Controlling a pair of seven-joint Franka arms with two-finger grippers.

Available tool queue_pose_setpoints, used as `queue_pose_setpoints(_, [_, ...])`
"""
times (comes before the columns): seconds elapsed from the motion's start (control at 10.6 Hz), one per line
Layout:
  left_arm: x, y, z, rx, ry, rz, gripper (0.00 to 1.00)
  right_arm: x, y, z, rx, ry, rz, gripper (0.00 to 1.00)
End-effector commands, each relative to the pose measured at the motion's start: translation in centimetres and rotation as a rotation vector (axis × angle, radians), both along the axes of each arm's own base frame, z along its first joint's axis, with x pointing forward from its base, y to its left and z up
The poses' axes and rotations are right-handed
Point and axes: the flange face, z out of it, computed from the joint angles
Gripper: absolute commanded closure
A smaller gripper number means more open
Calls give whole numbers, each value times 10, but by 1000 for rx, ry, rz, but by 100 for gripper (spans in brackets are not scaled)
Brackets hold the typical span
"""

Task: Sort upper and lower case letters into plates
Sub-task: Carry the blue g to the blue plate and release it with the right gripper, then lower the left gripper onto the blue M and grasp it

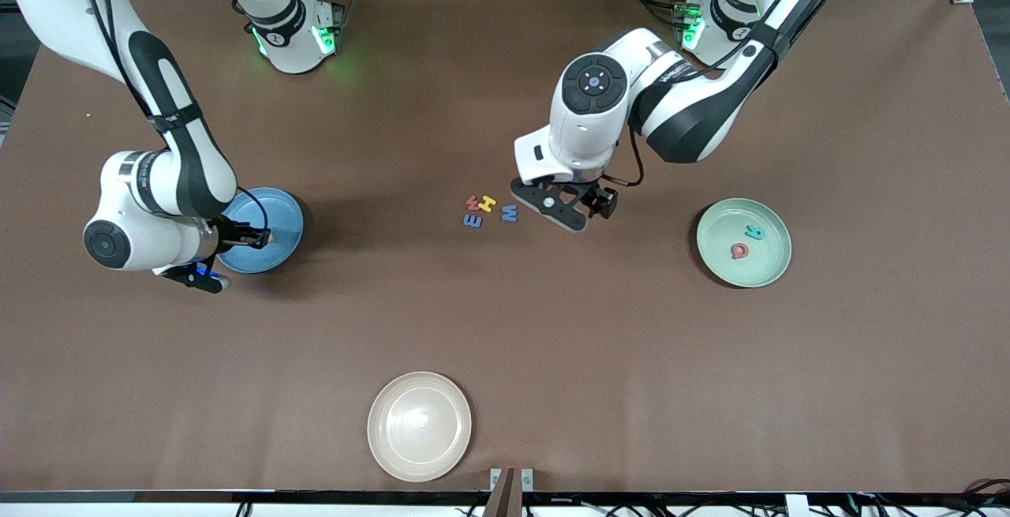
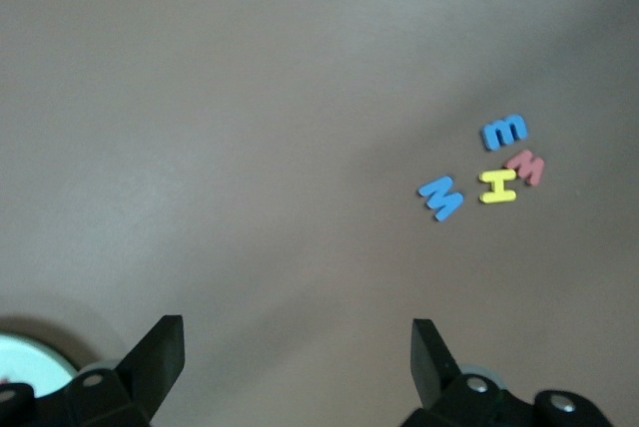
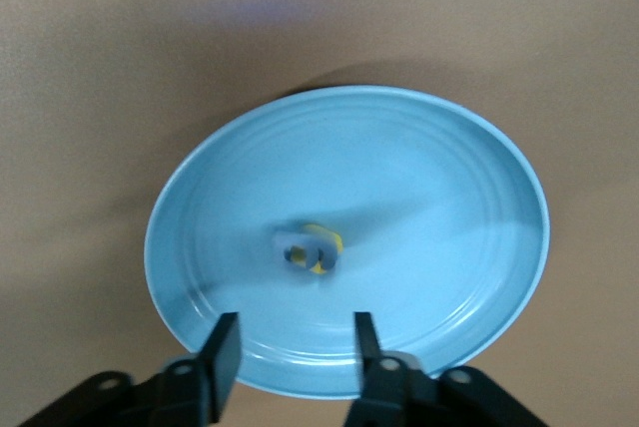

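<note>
Item: my right gripper [image 3: 290,357], over the blue plate [image 3: 449,198] at the right arm's end; fingers parted, nothing between them; a yellow letter [image 3: 321,243] lies in that plate, a blue letter falling above it.

Item: my left gripper [image 2: 298,352], jaws spread wide and empty, over bare table beside four loose letters: blue W [image 1: 510,214], yellow H [image 1: 488,203], red letter [image 1: 473,202], blue m [image 1: 473,220].

Item: mint plate [image 1: 769,268], holding a teal letter [image 1: 756,232] and a red one [image 1: 739,250].

Item: cream plate [image 1: 419,425], nearest the front camera.

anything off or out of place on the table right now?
Nothing damaged or spilled. One extra: a cream-white plate sits bare near the front camera, apart from the blue plate and mint green plate. Four letters remain clustered mid-table. In the blue plate, there is one small letter, with another still falling above it.
</note>
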Motion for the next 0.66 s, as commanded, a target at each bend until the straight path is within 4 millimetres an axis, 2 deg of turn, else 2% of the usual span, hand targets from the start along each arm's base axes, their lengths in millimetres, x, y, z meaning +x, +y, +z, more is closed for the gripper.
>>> queue_pose_setpoints(0.0, [-12,-23,-15,1,-5,-152,0,-5,-2,16,-4,-2,7,0])
queue_pose_setpoints(0.28, [-18,-43,-39,11,-74,-395,0,4,9,32,2,1,18,0])
queue_pose_setpoints(0.57, [-29,-66,-85,53,-122,-520,0,8,34,38,-19,-11,-9,0])
